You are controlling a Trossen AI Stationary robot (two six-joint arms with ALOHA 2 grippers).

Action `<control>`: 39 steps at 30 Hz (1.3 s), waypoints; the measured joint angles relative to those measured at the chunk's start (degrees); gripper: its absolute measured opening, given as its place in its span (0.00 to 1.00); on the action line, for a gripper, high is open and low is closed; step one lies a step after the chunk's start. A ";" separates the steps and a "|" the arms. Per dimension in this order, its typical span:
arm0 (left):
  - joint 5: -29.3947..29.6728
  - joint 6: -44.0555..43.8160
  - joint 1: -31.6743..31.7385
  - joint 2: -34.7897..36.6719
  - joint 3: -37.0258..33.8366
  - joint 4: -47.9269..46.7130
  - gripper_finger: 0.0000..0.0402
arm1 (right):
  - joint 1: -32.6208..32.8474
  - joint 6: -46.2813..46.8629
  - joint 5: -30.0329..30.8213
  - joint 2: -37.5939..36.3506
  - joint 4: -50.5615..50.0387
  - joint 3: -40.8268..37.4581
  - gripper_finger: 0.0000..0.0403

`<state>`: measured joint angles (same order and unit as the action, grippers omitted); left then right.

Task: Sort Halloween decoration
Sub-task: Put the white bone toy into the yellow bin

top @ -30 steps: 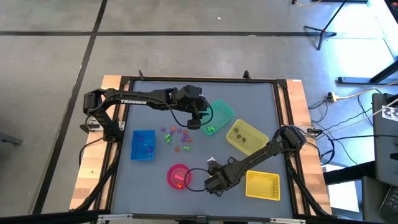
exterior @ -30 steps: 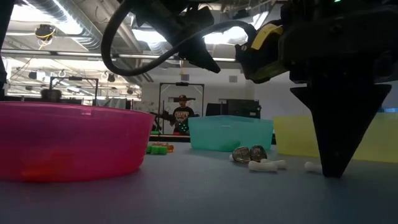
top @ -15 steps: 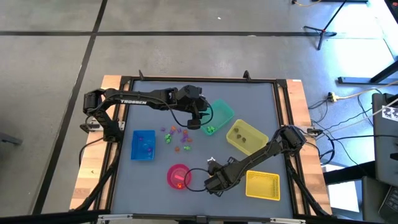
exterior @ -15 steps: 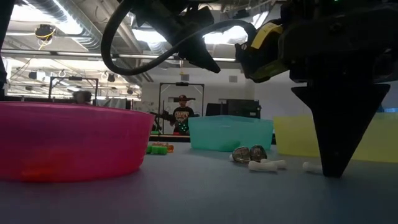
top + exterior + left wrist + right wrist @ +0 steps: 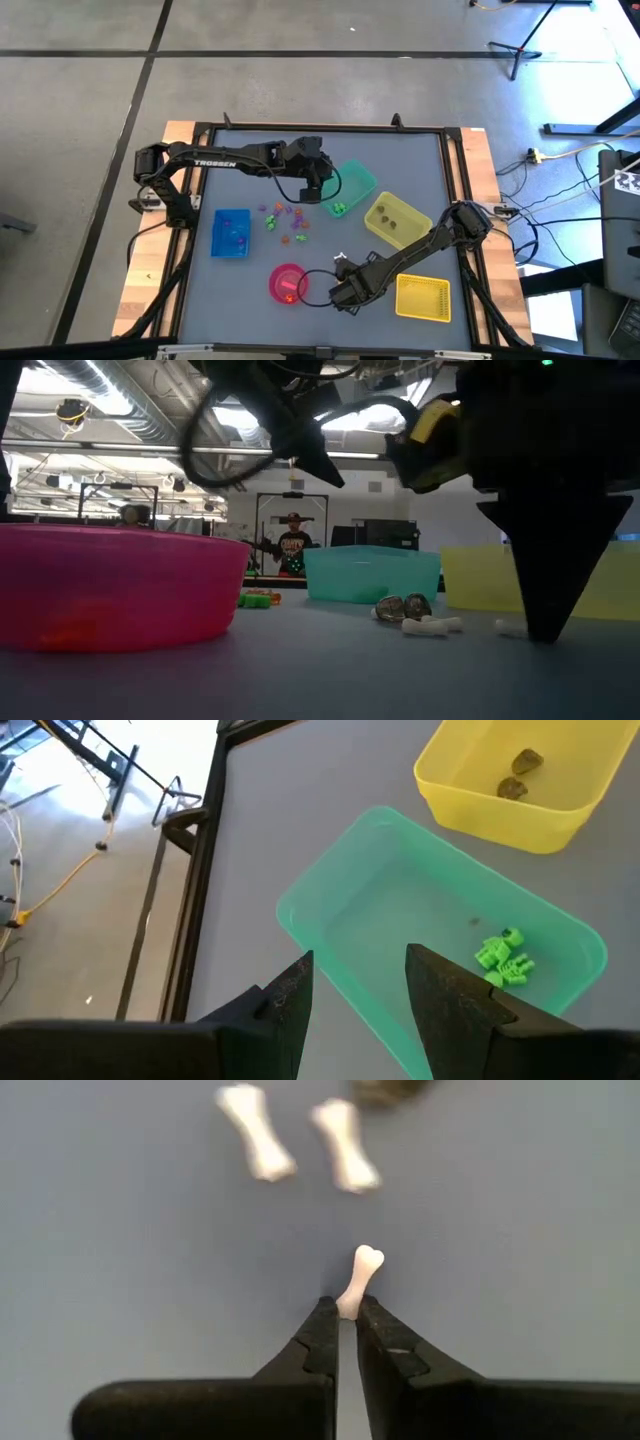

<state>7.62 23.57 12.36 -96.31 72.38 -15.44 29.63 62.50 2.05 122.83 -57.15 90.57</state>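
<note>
The right tool (image 5: 346, 1312) is down at the tabletop (image 5: 420, 180) near the front edge, just right of the pink bowl (image 5: 287, 282), and its tips are pinched together on one end of a small white bone (image 5: 357, 1280). The bone's long axis runs almost in line with the tool, its free end pointing straight ahead — so only the near tip is caught, a thin hold that could pivot on the lift. Two more bones (image 5: 256, 1132) lie a little farther ahead on the tabletop, apart from the held one. The yellow basket (image 5: 423, 297) sits to the right of this tool. The left tool (image 5: 355, 1005), tips apart and empty, hovers over the green bin (image 5: 440, 890) at the far side, where green trinkets (image 5: 502, 960) lie.
</note>
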 joint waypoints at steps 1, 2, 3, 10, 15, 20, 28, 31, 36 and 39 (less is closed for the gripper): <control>-0.02 0.00 -0.08 0.00 0.00 -0.31 0.36 | 0.00 -0.05 0.30 -0.40 -0.80 -0.12 0.05; 0.00 0.00 -0.17 0.01 0.00 -0.60 0.36 | 0.00 -0.17 0.86 -0.80 -1.54 -0.29 0.05; 0.00 0.00 -0.30 0.00 -0.02 -0.79 0.36 | 0.00 -0.29 1.47 -1.32 -1.65 -0.36 0.05; 0.00 -0.18 -1.15 0.00 0.00 -1.84 0.36 | -0.02 -3.13 1.77 -5.09 -5.88 -0.12 0.05; 0.00 -0.77 -2.13 0.01 0.00 -1.79 0.36 | 0.09 -6.15 1.24 -7.87 -8.95 -0.01 0.05; -1.43 -0.93 -3.35 0.01 -0.01 -1.75 0.36 | 1.90 -7.50 1.03 -10.81 -13.50 0.00 0.05; -2.78 -1.11 -5.79 0.00 0.00 -1.66 0.36 | 9.27 -3.92 1.88 -12.70 -20.86 0.06 0.05; -2.80 -1.11 -7.00 0.02 0.00 -1.67 0.36 | 12.91 2.09 1.85 -12.70 -23.38 0.06 0.05; -2.82 -1.11 -8.85 0.02 0.00 -1.64 0.36 | 18.90 11.09 3.44 -12.70 -24.46 0.06 0.05; -2.82 -1.11 -9.75 0.02 -0.02 -1.64 0.36 | 21.40 13.60 4.41 -12.48 -24.32 0.08 0.05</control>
<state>4.80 22.46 2.61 -96.29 72.36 -17.08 51.03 76.10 6.46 110.35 -81.47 90.65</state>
